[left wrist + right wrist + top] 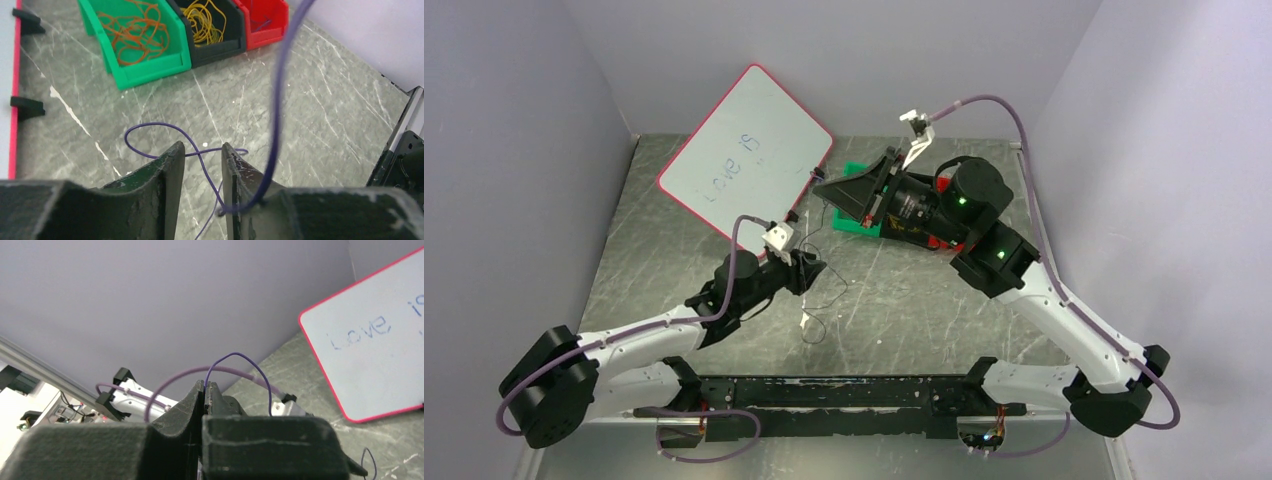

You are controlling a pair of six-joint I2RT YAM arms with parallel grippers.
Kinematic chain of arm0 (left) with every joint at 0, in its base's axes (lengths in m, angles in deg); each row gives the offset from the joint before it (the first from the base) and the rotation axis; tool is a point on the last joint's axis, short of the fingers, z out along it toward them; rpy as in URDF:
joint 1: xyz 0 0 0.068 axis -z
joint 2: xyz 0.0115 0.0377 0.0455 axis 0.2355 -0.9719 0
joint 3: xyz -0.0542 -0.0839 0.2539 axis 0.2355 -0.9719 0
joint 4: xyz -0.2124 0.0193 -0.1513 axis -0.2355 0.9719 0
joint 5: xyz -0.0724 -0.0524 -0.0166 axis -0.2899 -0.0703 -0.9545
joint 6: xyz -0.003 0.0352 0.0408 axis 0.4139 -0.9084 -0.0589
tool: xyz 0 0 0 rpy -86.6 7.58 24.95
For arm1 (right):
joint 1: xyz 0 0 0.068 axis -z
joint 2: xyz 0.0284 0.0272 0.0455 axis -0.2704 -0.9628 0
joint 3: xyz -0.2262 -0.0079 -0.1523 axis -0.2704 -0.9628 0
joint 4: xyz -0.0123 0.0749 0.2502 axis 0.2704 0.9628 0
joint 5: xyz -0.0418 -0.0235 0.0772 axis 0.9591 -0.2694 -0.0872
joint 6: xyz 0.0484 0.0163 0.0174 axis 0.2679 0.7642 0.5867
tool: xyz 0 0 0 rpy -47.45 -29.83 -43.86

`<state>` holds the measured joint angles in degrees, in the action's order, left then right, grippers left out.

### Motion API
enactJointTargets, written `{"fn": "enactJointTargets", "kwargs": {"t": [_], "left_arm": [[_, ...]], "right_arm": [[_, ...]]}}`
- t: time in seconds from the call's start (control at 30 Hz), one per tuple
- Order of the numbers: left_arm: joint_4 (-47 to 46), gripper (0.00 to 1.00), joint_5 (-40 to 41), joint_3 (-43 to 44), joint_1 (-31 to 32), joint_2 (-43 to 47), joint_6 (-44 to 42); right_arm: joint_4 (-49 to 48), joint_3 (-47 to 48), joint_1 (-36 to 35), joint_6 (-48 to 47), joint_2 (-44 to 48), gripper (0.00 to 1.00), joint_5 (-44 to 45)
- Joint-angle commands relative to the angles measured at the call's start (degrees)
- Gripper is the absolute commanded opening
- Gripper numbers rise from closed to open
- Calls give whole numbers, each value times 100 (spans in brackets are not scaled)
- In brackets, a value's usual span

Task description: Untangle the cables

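A thin purple cable lies in loops on the grey table, and one strand of it runs down through the gap between my left gripper's fingers. Those jaws stand apart and pinch nothing. A blurred purple strand rises steeply from beside the right finger. My right gripper is shut on a purple cable that arches up out of its tips. From above, the left gripper sits over the dark loops, and the right gripper hangs raised behind it.
At the back stand a green bin with orange cables, a black bin with yellow cables, and a red bin. A red-rimmed whiteboard leans at the back left. Grey walls close in both sides.
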<state>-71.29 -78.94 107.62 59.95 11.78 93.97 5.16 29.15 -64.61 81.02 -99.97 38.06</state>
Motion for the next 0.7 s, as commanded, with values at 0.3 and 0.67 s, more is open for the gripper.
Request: {"fn": "enactJointTargets", "kwargs": {"t": [0.3, 0.67], "left_arm": [[-783, 30, -295, -386, -119, -365, 525], [-1186, 25, -598, -842, -120, -800, 972]], "right_arm": [[-25, 842, -38, -461, 128, 0, 114], [665, 2015, -38, -1325, 83, 0, 740]]}}
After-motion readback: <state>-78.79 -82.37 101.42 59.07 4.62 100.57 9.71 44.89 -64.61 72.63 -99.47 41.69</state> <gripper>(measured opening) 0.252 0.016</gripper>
